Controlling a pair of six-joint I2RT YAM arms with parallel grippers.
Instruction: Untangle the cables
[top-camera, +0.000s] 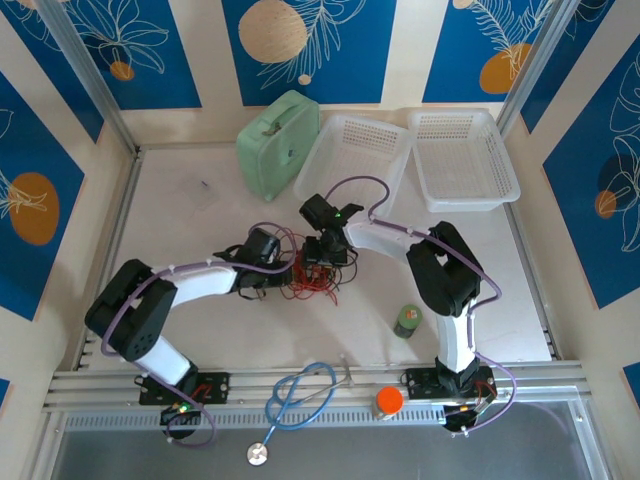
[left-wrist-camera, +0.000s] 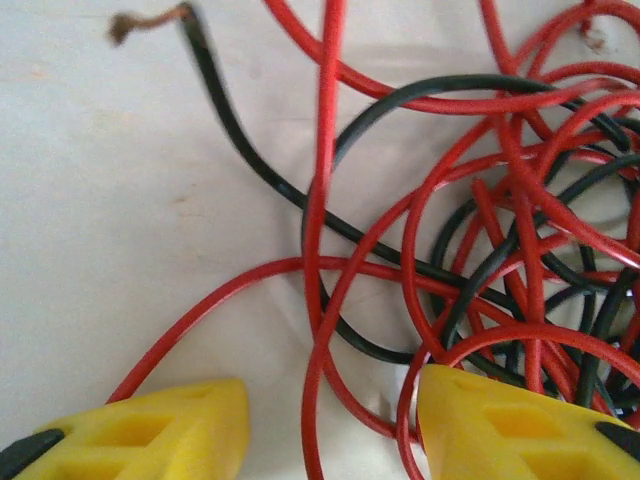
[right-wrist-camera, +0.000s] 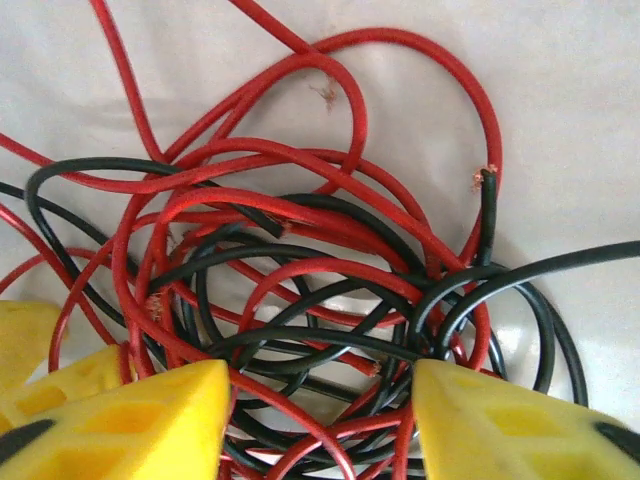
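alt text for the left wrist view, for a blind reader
A red cable and a black cable lie tangled in loops on a white table. The left tool is open, its yellow fingers straddling red strands at the bottom.

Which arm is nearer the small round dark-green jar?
Right. The right arm stands just beside the dark-green jar; the left arm lies beyond the tangled red and black cables.

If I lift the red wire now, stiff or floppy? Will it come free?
Probably floppy: the red wire lies in loose curves. It likely won't come alone; the black wire threads through its loops, so both should lift together. Thin and smooth-looking, it may slip from a loose pinch.
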